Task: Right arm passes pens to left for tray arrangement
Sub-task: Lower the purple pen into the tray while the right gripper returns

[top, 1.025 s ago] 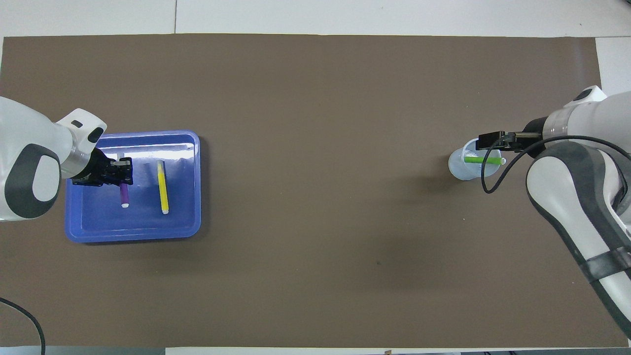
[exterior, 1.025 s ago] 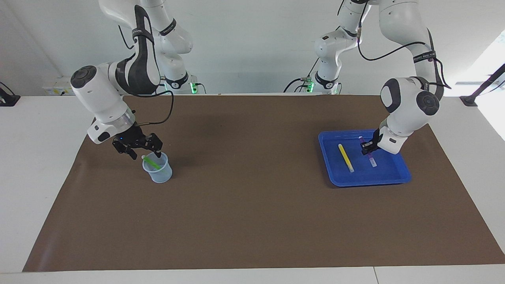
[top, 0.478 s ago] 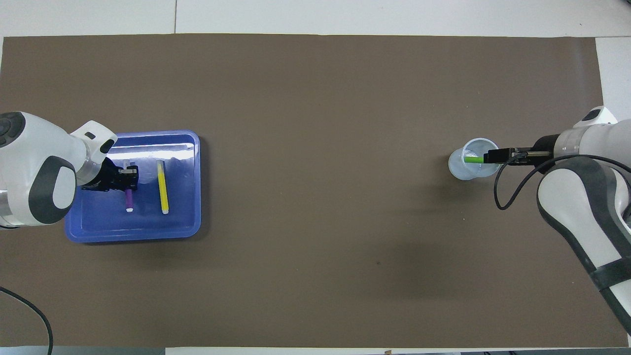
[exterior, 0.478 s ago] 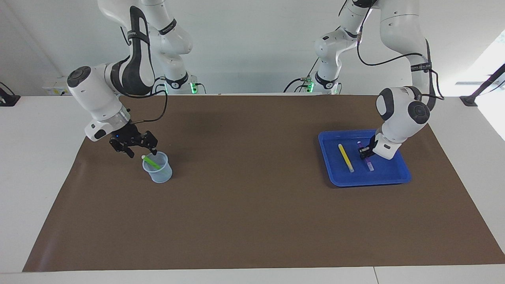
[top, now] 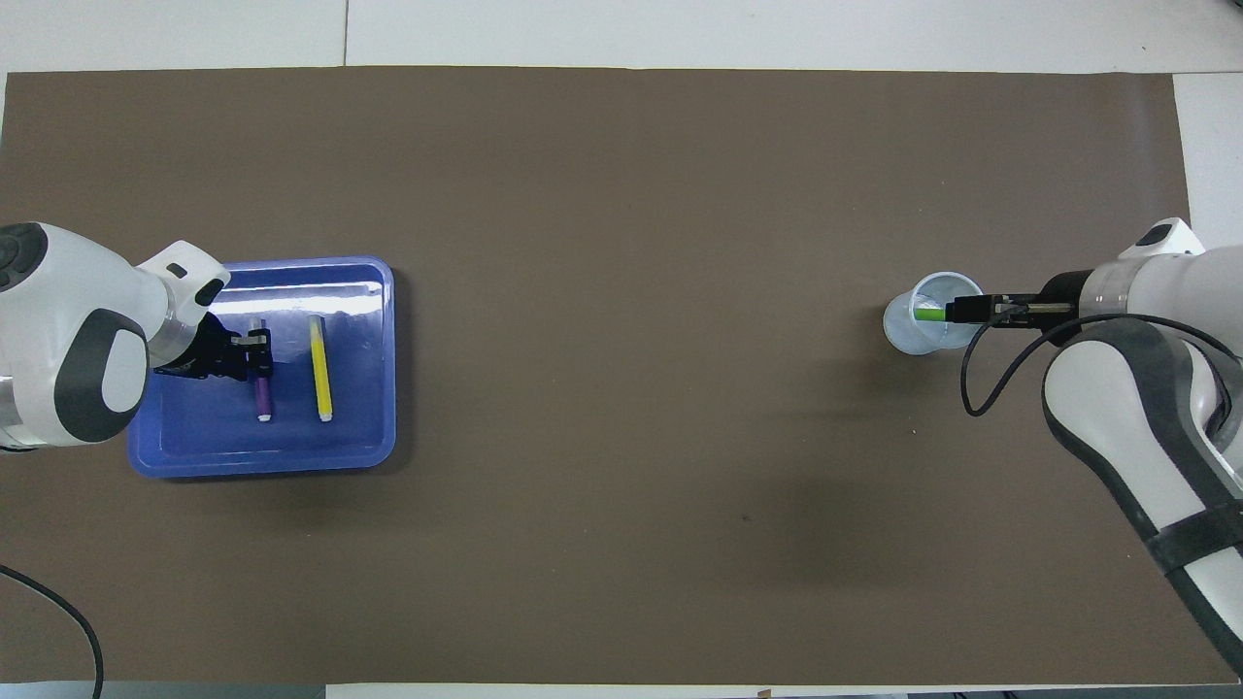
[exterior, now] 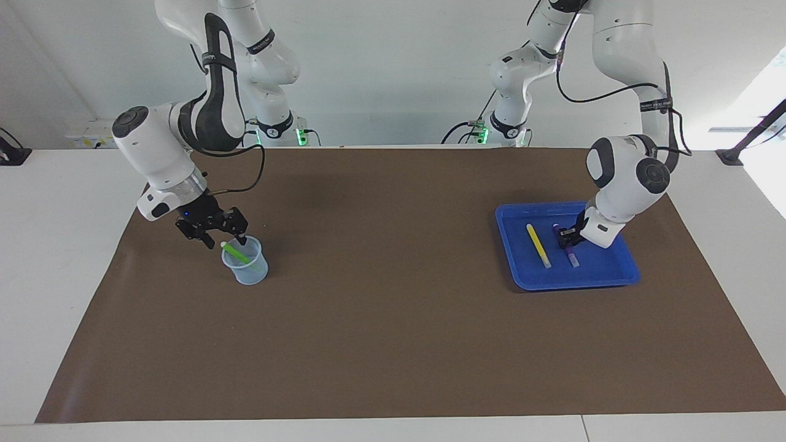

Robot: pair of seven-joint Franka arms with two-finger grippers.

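The blue tray (exterior: pixel 577 282) lies toward the left arm's end of the table and also shows in the overhead view (top: pixel 359 432). A yellow pen (exterior: pixel 538 245) (top: pixel 319 367) lies in it. My left gripper (exterior: pixel 565 237) (top: pixel 254 351) is low in the tray, opening around the purple pen (exterior: pixel 573 258) (top: pixel 262 398), which lies beside the yellow one. The green pen (exterior: pixel 235 252) (top: pixel 927 315) leans in a small pale-blue cup (exterior: pixel 247 269) (top: pixel 918 335). My right gripper (exterior: pixel 222 240) (top: pixel 957 311) is open just over the cup, fingers on either side of the pen's upper end.
A brown mat (exterior: pixel 393 319) covers the table between the cup and the tray. The white table surface (exterior: pixel 55 258) shows around the mat's edges.
My left gripper has lowered the purple pen down into the tray beside the yellow pen. My right gripper has shifted slightly over the cup, staying open at the green pen's upper end.
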